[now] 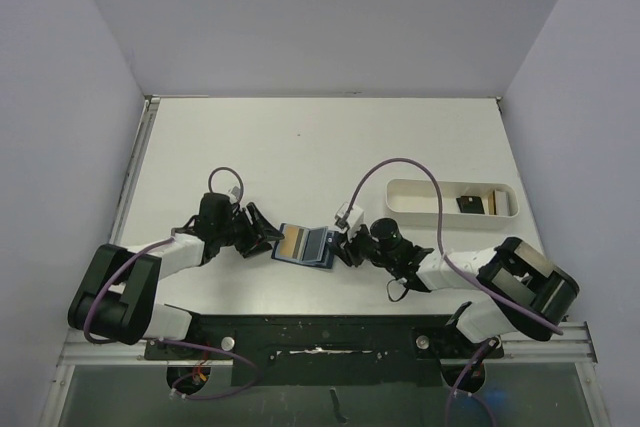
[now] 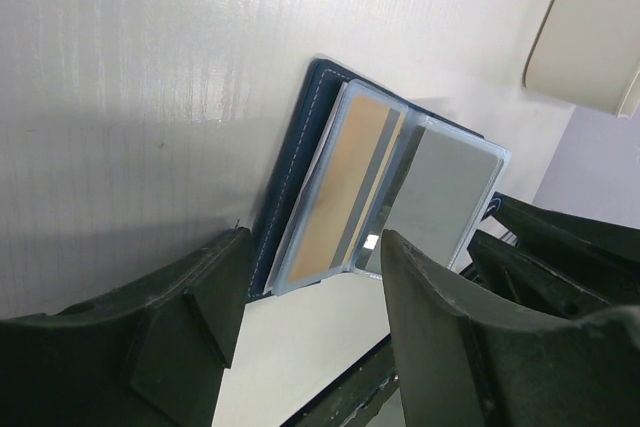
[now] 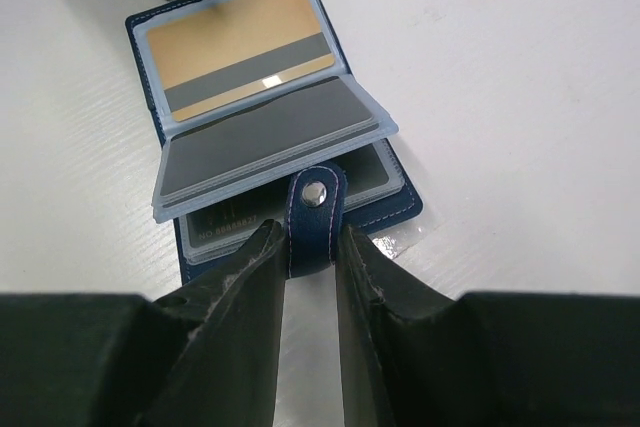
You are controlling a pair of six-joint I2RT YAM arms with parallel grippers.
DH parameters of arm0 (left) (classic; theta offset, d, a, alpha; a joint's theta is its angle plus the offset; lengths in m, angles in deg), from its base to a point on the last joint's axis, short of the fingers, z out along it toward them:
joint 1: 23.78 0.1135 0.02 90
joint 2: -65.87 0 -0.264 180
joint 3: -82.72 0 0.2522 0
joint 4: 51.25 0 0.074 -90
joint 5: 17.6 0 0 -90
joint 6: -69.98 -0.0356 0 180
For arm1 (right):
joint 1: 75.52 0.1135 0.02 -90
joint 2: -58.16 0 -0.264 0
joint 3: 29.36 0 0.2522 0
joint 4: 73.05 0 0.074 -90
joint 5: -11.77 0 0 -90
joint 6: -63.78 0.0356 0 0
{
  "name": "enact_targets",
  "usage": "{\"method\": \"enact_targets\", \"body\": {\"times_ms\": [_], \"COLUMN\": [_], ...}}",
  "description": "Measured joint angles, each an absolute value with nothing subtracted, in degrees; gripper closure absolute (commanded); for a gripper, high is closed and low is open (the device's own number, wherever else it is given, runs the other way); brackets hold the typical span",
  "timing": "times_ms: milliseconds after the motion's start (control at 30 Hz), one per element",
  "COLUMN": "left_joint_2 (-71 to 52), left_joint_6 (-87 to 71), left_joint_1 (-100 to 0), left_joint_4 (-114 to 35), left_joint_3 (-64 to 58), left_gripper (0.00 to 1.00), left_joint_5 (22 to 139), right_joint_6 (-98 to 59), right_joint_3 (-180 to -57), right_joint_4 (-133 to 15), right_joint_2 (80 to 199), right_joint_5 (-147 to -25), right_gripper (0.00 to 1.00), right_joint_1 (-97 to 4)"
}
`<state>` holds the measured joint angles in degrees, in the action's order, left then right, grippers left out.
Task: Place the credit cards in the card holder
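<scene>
As the right claw (image 3: 308, 245) pinches the snap strap (image 3: 314, 209) of the card holder (image 3: 150, 67) between fingers drawn nearly together, the holder lies spread open on the table (image 1: 300, 147), between the two claws. The left claw (image 2: 310, 277) hangs just beside the holder's edge opposite the strap, its fingers wide apart and gripping nothing.

Clear sleeves inside the holder hold a tan card (image 3: 235, 42) with a grey stripe and a grey card (image 3: 265, 142) — so part of the job looks done. Well off to the holder's right, a white tray (image 1: 450, 216) shows a dark card (image 1: 470, 204) and a tan-edged card (image 1: 497, 202) — I judge these are left to move.

The holder is navy with pale stitching. Its thin see-through pockets fan up from the spine, and another card (image 3: 225, 230) shows in a lower pocket beneath the strap.
</scene>
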<state>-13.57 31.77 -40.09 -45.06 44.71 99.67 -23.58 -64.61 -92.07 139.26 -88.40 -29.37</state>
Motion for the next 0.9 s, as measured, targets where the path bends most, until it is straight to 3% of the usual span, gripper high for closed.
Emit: {"method": "enact_targets", "body": {"times_ms": [600, 900], "left_joint_2": [-14.5, -17.7], "left_joint_6": [32.0, 38.1], "left_joint_1": [-40.1, -40.1], "left_joint_4": [-44.3, -54.0], "left_joint_3": [43.8, 46.6], "left_gripper": [0.44, 0.44], "left_joint_5": [100.2, 105.6], "right_joint_6": [-22.3, -21.4], "right_joint_3": [-61.0, -61.0], "right_joint_4": [-103.7, -107.4], "right_joint_2": [139.0, 141.1], "right_joint_5": [-90.1, -90.8], "right_gripper": [0.93, 0.93], "right_joint_1": [-29.5, -29.7]}}
